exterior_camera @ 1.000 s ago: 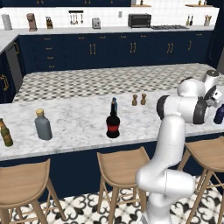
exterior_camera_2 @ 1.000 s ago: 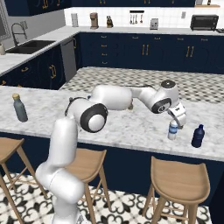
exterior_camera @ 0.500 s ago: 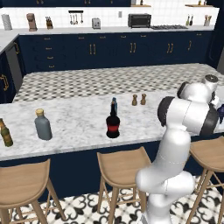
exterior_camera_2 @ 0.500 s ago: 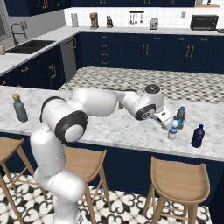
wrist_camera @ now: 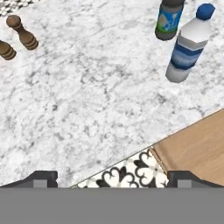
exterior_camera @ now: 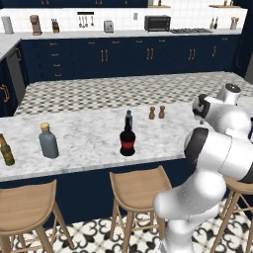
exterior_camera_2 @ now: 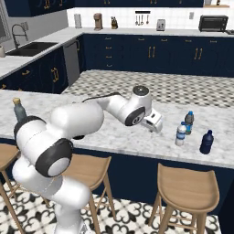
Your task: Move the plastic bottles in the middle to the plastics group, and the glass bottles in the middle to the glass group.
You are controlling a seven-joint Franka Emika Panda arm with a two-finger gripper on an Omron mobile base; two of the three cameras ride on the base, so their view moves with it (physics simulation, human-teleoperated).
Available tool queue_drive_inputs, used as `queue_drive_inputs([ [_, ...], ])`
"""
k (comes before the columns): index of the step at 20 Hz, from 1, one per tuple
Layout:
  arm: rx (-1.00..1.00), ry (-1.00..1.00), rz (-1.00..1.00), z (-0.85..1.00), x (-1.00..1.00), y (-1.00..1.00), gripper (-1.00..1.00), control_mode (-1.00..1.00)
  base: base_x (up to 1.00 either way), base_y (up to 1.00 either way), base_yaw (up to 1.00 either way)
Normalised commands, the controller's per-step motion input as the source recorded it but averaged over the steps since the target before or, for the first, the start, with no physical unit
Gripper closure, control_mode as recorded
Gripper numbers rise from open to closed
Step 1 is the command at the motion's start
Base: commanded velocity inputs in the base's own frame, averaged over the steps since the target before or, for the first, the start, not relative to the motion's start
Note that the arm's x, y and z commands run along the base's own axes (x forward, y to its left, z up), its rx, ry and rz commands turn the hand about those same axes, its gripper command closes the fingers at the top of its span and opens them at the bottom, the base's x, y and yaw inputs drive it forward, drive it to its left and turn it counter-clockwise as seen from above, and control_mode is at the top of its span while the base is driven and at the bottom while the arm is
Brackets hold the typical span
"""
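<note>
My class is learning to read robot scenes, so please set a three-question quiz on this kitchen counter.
1. True or false: the gripper has its jaws shut on a bottle.
2. What stands right beside the clear plastic bottle with blue cap and white label? A: dark teal bottle with blue cap. B: a toaster. C: a kettle.
3. How many small brown wooden shakers stand on the white marble counter?
Key: 1 false, the jaws are open and empty; 2 A; 3 two.
</note>
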Motion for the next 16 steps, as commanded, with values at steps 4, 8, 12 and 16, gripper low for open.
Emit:
queue_drive_inputs([
  [4, 0.0, 0.13, 0.44, 0.41, -0.19, 0.79, -1.0, -1.0, 0.0, 0.0, 0.0],
  [8, 0.0, 0.02, 0.39, 0.18, -0.11, 0.94, -1.0, -1.0, 0.0, 0.0, 0.0],
  [12, 0.0, 0.0, 0.36, 0.08, 0.0, 0.97, -1.0, -1.0, 0.0, 0.0, 0.0],
  [16, -0.02, -0.03, 0.29, 0.02, -0.03, 0.99, -1.0, -1.0, 0.0, 0.0, 0.0],
])
